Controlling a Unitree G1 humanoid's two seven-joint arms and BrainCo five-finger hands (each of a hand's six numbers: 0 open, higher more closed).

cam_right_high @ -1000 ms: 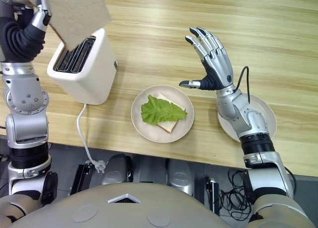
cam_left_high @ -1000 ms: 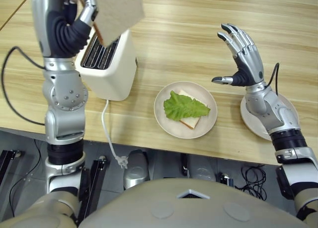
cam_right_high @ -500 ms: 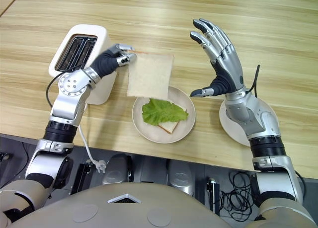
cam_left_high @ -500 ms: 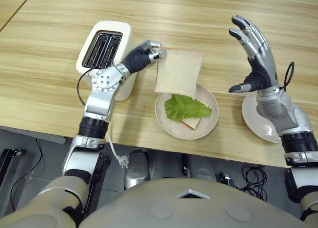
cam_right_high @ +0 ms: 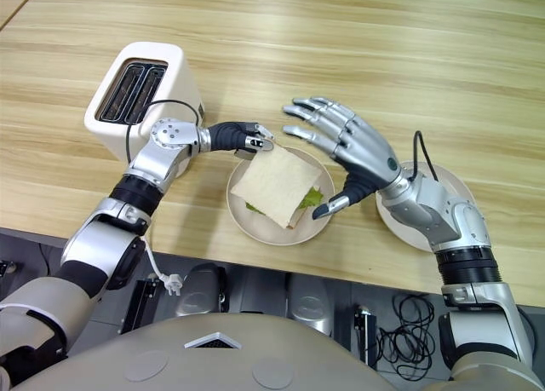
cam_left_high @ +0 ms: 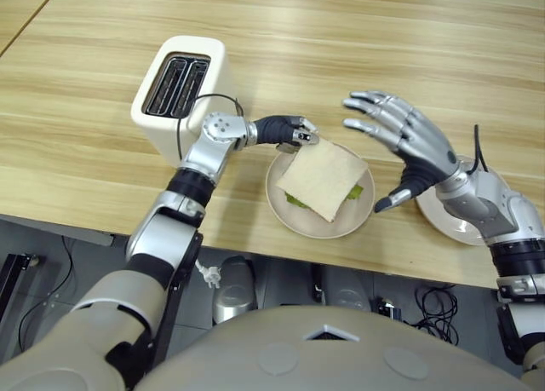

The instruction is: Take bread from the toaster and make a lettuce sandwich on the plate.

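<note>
White bread slice (cam_left_high: 324,180) over lettuce (cam_right_high: 313,198), far-left corner in left robot hand (cam_left_high: 288,130)

The toaster (cam_left_high: 180,97) stands upper left of the frame, the plate (cam_left_high: 317,230) right of it at centre, a second plate (cam_left_high: 433,215) near the right edge. On the centre plate a bread slice (cam_left_high: 324,181) lies over the lettuce (cam_right_high: 312,199).

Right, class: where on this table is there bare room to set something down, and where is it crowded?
Free: the wide strip of table beyond the toaster and plate, and the wood left of the toaster. Crowded: the plate, where the left hand pinches the bread slice, the right hand hovers open, and a second plate sits close.
</note>
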